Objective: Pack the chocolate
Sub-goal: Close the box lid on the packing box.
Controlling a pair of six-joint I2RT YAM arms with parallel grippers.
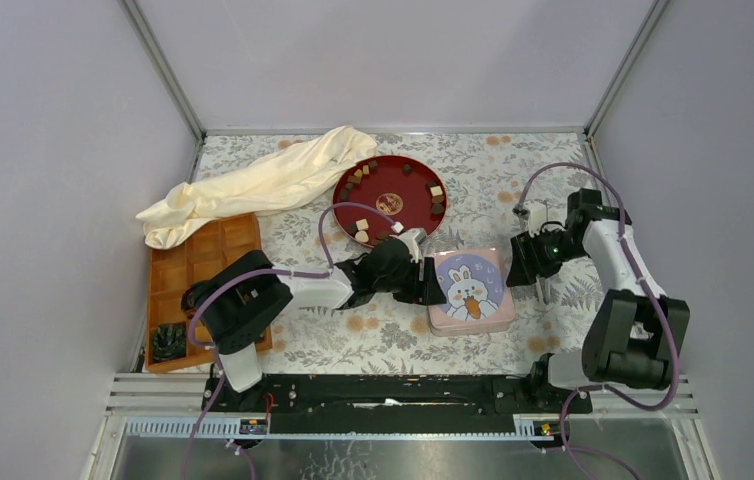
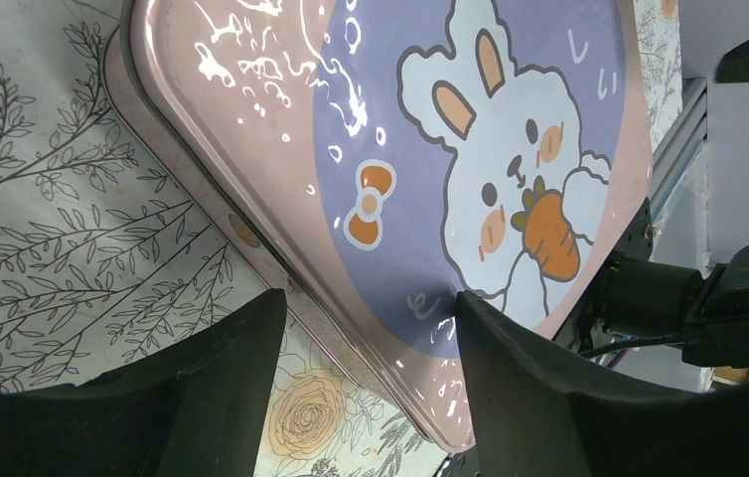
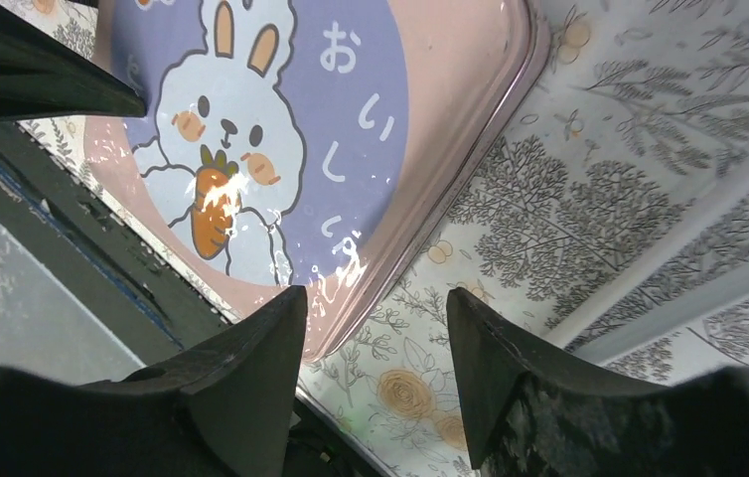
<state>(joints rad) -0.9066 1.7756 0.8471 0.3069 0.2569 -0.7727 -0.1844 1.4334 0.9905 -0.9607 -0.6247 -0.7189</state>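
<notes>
left claw (image 2: 369, 303) open at tin (image 1: 470, 290) edge | right claw (image 3: 375, 298) open beside tin | chocolate (image 1: 436, 191) on red plate (image 1: 405, 186)

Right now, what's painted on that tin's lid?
The lid: white rabbit, orange carrot, purple ground, pink border. Best in left wrist view.

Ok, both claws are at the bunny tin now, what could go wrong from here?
The left claw straddles the edge of the bunny tin, jaws open; closing could shove the tin sideways rather than catch the lid. The right claw is open at the opposite side, so both could tug against each other. The left arm sits close to the red tray holding chocolate pieces; a swing might knock it.
</notes>
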